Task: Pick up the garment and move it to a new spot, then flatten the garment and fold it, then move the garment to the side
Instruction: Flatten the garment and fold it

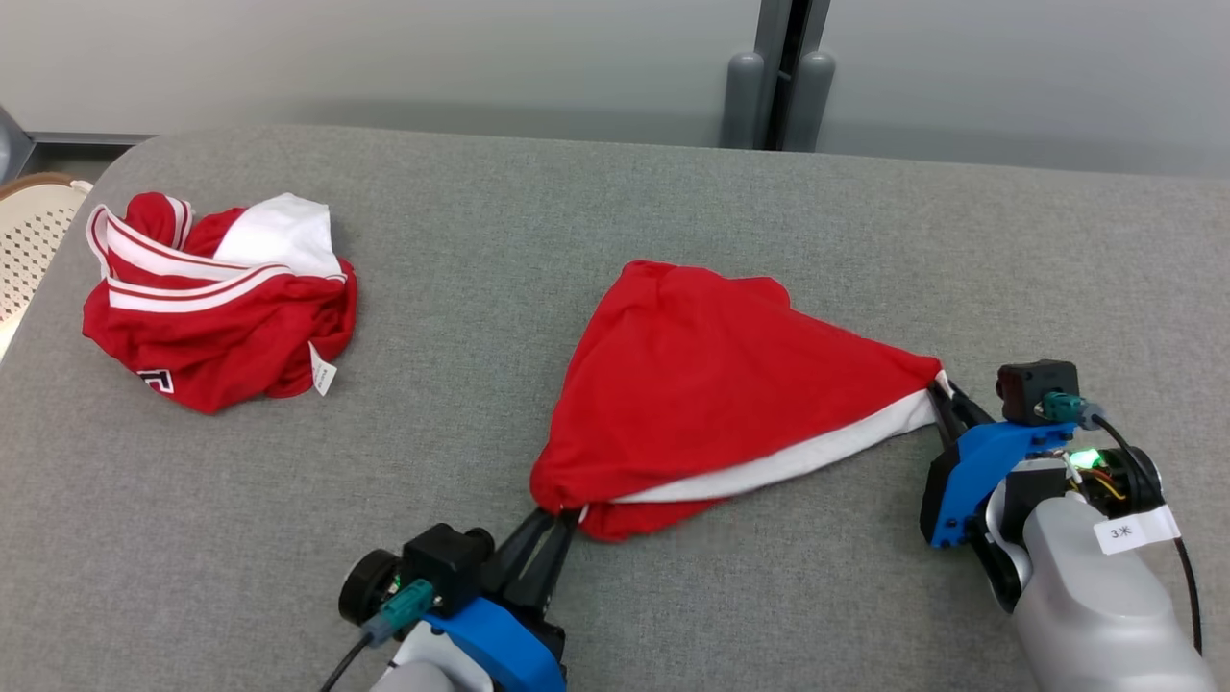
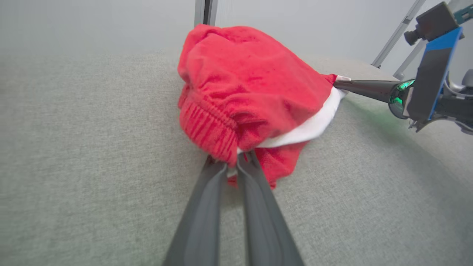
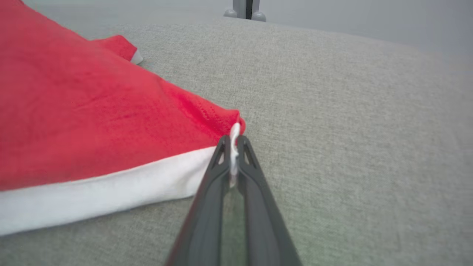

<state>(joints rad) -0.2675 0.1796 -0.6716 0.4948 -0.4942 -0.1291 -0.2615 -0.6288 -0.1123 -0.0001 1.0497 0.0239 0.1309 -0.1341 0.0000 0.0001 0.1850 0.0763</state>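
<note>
The garment (image 1: 716, 394) is red with a white band and lies on the grey table (image 1: 615, 221), stretched between my two grippers. My left gripper (image 1: 557, 514) is shut on its near left corner, and in the left wrist view my left gripper (image 2: 233, 162) has the ribbed red edge of the garment (image 2: 244, 88) pinched between its fingers. My right gripper (image 1: 940, 392) is shut on the right corner, where the white band ends. The right wrist view has my right gripper (image 3: 234, 142) clamped on the white hem of the garment (image 3: 96, 125).
A second red and white garment (image 1: 216, 308) lies crumpled at the table's far left. A pale perforated basket (image 1: 29, 240) stands past the left edge. Grey posts (image 1: 778, 91) rise behind the table's far edge.
</note>
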